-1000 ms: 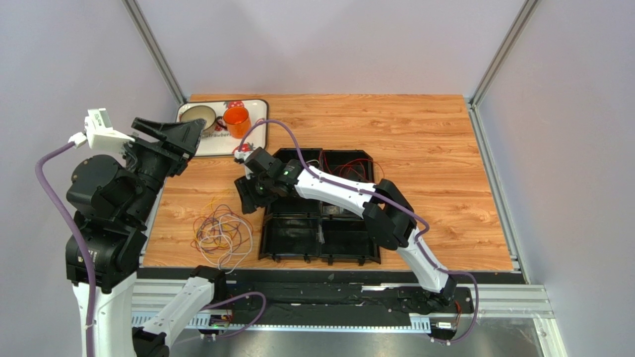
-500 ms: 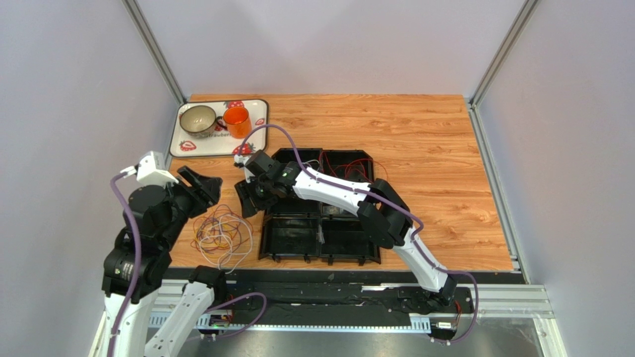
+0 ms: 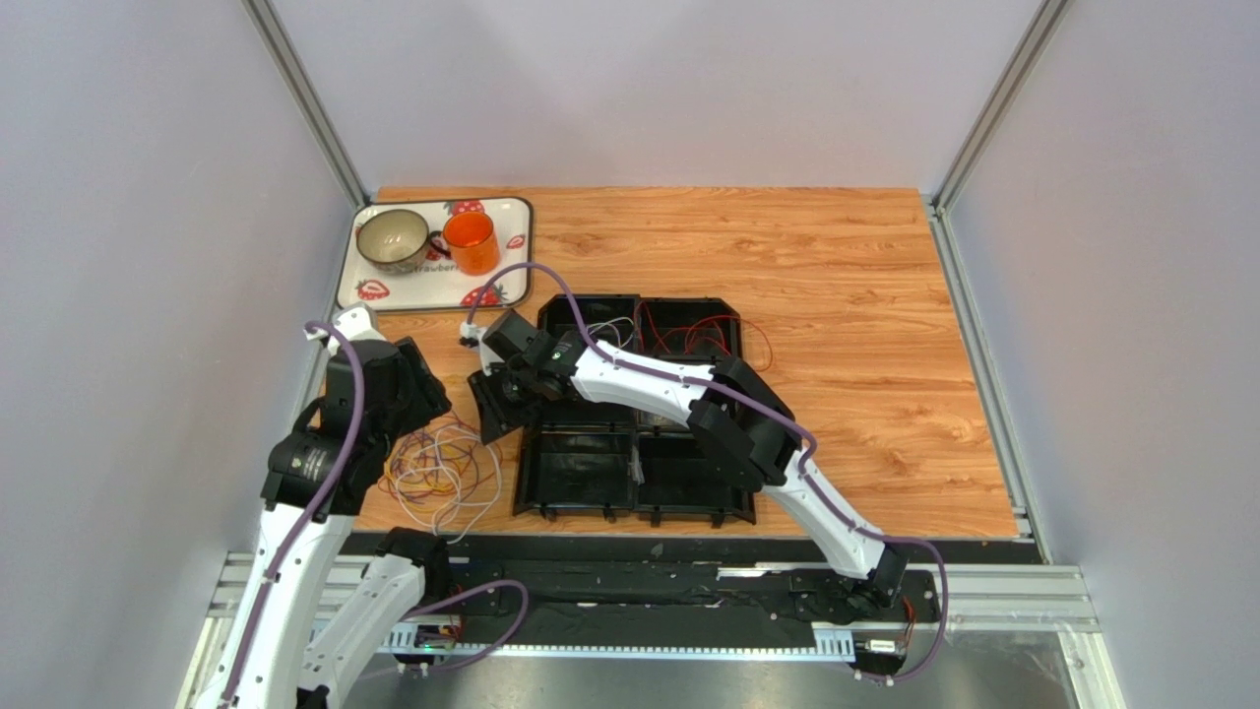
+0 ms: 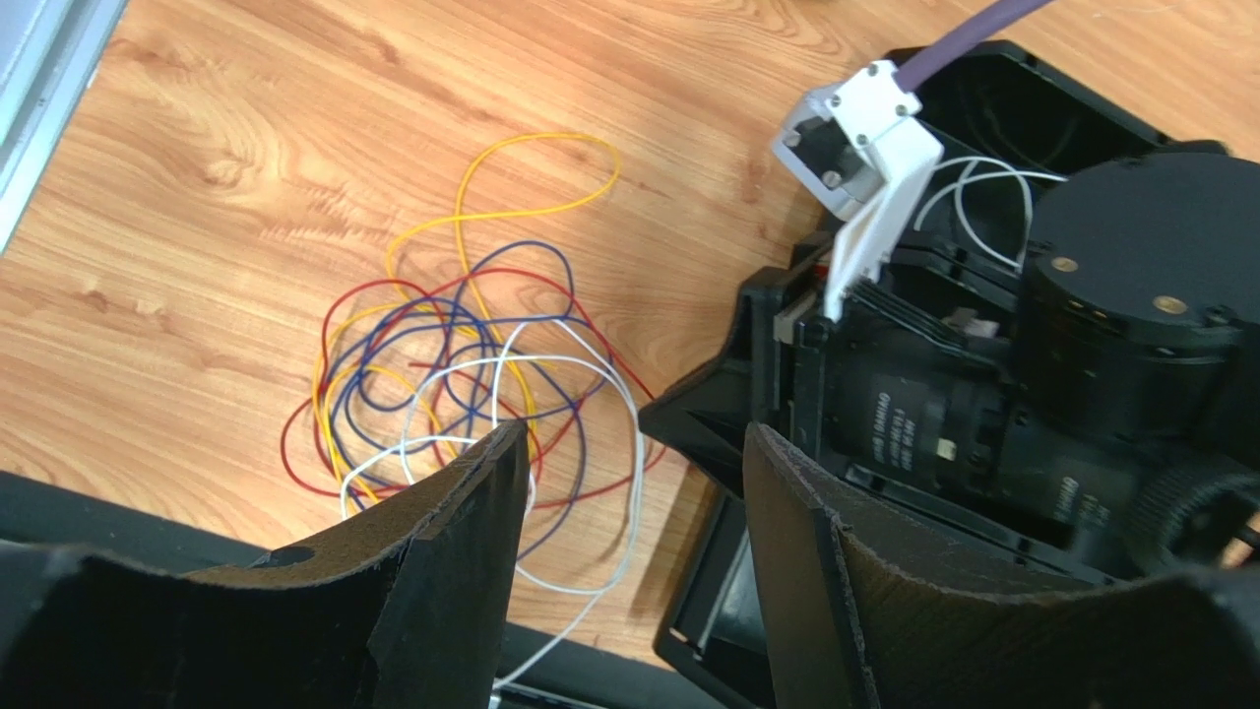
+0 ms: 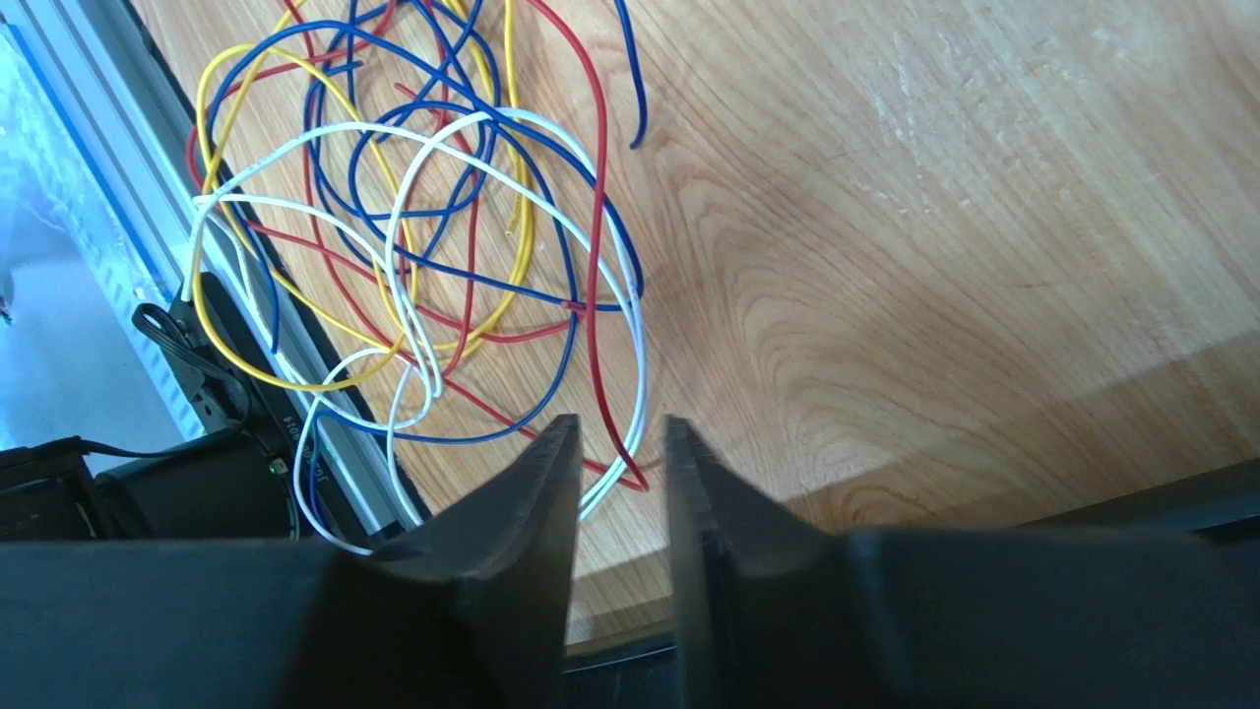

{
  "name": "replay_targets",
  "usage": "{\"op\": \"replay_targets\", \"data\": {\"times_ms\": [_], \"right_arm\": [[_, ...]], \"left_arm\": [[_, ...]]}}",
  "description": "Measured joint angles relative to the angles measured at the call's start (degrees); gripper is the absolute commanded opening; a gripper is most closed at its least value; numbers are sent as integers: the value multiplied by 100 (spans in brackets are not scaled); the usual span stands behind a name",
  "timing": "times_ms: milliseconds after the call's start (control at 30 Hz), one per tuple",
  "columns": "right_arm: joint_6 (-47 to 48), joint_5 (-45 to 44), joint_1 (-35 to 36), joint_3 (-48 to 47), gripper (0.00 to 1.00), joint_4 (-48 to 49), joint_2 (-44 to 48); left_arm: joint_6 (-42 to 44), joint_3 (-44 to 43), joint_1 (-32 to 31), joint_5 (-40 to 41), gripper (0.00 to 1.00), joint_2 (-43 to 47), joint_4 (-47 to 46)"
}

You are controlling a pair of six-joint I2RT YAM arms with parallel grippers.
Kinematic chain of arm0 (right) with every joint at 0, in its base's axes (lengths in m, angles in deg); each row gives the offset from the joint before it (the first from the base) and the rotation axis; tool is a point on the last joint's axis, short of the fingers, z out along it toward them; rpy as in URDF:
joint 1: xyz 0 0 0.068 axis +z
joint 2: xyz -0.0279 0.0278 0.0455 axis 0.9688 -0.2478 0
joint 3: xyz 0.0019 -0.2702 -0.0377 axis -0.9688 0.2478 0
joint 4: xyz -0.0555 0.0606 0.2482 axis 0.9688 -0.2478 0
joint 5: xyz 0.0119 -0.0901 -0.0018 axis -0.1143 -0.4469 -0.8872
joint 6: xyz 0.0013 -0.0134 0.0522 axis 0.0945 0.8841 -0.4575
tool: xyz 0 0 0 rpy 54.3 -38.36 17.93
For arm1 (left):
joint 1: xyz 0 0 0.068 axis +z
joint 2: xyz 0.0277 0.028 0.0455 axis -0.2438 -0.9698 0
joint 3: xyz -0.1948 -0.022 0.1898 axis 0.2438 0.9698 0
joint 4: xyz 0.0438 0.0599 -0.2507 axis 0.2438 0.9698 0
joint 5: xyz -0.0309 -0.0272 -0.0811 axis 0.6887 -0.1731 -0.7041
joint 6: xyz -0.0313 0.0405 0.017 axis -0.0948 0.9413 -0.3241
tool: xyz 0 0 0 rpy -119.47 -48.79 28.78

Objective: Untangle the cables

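Right now cables (image 3: 439, 470) lie in a loose tangle on table (image 3: 873, 340), approx 8 o'clock of its top, just at 9 o'clock of black tray (image 3: 584, 476). White, red, yellow, blue loops overlap; one white loop runs off the near edge. L gripper (image 3: 411, 396) hovers at 11 o'clock of pile, jaws well apart, nothing btwn. R gripper (image 3: 493, 402) is at 1 o'clock of pile, jaws w/ narrow gap, wood visible thru it, white strand just beside one tip; no grasp seen.
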State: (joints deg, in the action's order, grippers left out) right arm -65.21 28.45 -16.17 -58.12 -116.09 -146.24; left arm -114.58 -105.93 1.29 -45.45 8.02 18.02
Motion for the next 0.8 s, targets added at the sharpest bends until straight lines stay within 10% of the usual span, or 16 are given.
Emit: {"op": "replay_targets", "data": {"times_ms": [433, 800], "right_arm": [[-81, 260, 2, -227, 0, 136, -107], [-39, 157, 2, -315, 0, 46, -70]], "left_arm": [[122, 197, 22, 186, 64, 50, -116], [118, 205, 22, 203, 64, 291, -13]]}}
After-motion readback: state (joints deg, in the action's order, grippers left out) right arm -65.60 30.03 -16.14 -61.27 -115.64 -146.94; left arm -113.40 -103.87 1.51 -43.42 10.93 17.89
